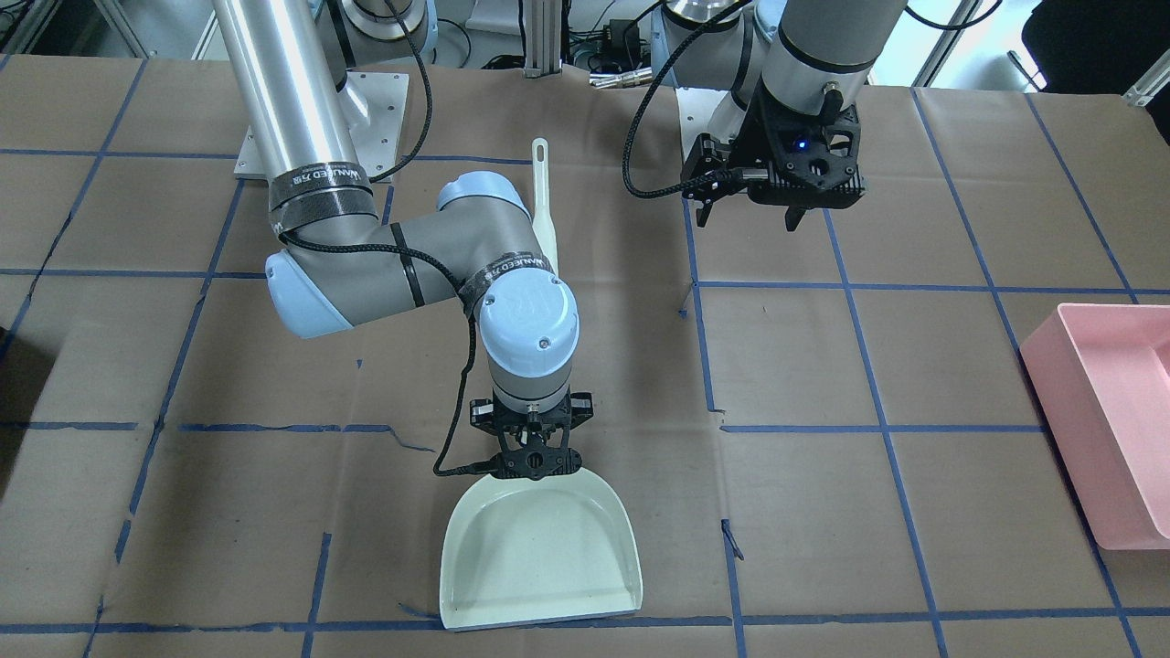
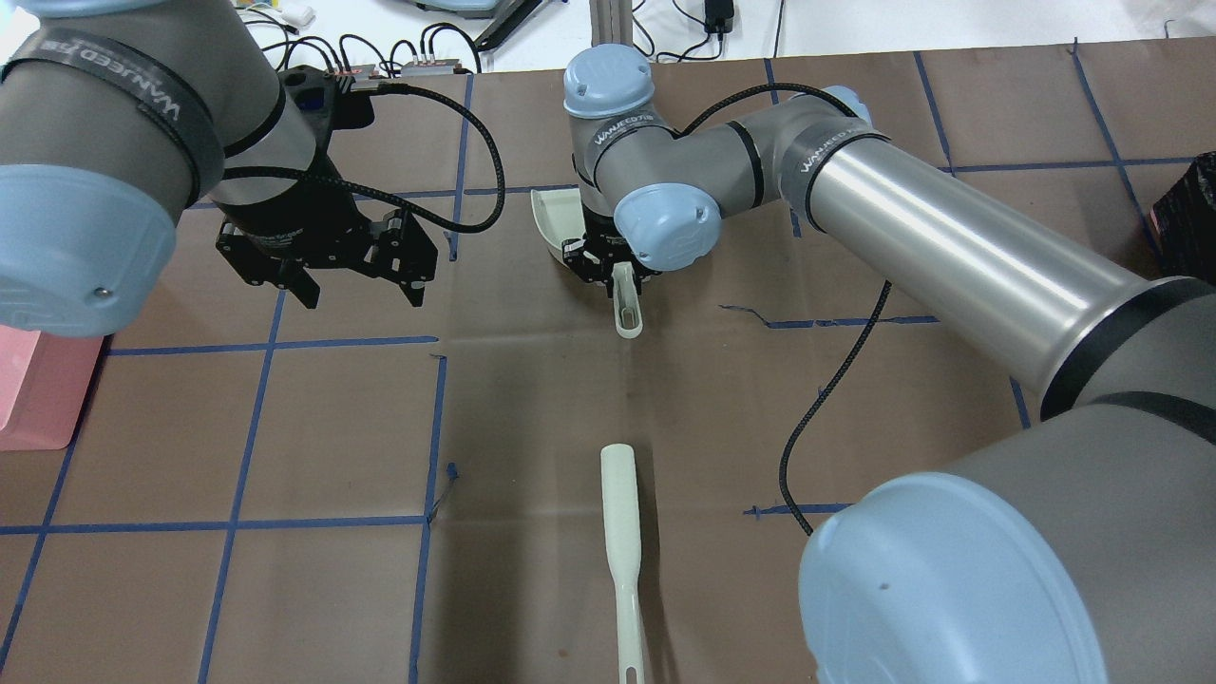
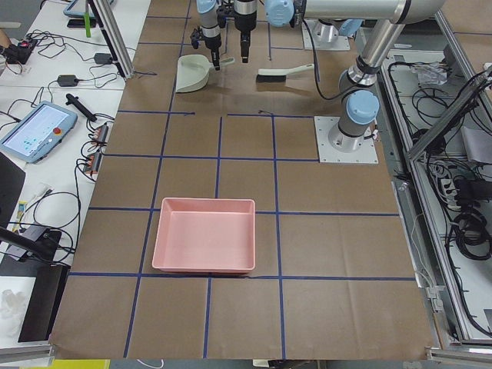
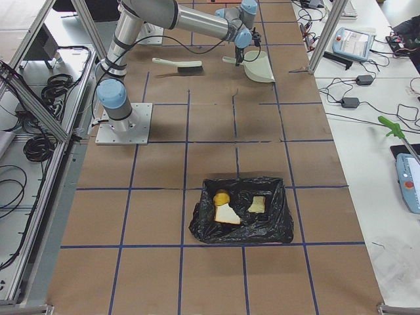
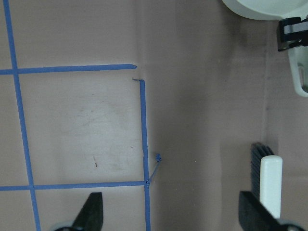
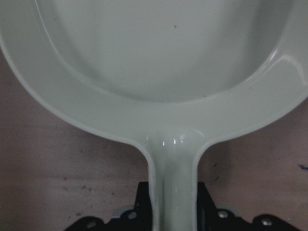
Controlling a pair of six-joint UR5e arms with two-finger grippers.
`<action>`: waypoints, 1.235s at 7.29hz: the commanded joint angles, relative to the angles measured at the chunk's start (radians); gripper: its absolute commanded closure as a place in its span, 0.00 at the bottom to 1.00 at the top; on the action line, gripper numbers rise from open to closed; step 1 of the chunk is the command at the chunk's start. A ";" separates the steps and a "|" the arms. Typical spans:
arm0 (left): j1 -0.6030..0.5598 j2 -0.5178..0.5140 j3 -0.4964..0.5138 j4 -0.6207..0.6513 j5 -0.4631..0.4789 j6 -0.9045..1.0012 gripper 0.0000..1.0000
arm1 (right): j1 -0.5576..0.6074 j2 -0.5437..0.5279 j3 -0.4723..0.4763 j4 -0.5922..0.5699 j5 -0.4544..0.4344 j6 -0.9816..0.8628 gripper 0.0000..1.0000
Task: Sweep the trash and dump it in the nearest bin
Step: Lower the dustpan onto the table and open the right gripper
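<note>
The trash lies inside a black bag-lined bin (image 4: 266,226): a yellow lump (image 4: 221,197) and two white bread pieces (image 4: 226,214) (image 4: 256,204). My right gripper (image 1: 534,461) is opening around the handle (image 6: 173,192) of a cream dustpan (image 1: 539,557) that rests flat on the table. The dustpan is empty. A cream brush (image 2: 621,560) lies on the table behind it, held by nothing. My left gripper (image 1: 749,219) is open and empty, hovering above the table beside the brush (image 5: 269,183).
A pink bin (image 1: 1101,411) sits at the table's end on my left side. The black bin is at the far end on my right. The table is brown paper with a blue tape grid. Cables hang from both wrists.
</note>
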 commanded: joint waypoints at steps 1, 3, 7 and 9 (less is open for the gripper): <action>0.000 -0.001 0.000 0.000 0.001 0.000 0.00 | -0.003 0.001 0.001 -0.007 -0.001 -0.001 0.00; 0.000 -0.001 0.000 0.000 0.001 0.000 0.00 | -0.023 -0.016 -0.003 -0.003 0.002 -0.004 0.00; 0.002 -0.002 -0.002 0.000 0.003 -0.002 0.00 | -0.058 -0.154 0.010 0.155 0.002 -0.024 0.00; 0.000 0.014 -0.023 0.001 -0.002 -0.002 0.00 | -0.116 -0.235 0.012 0.259 -0.001 -0.098 0.00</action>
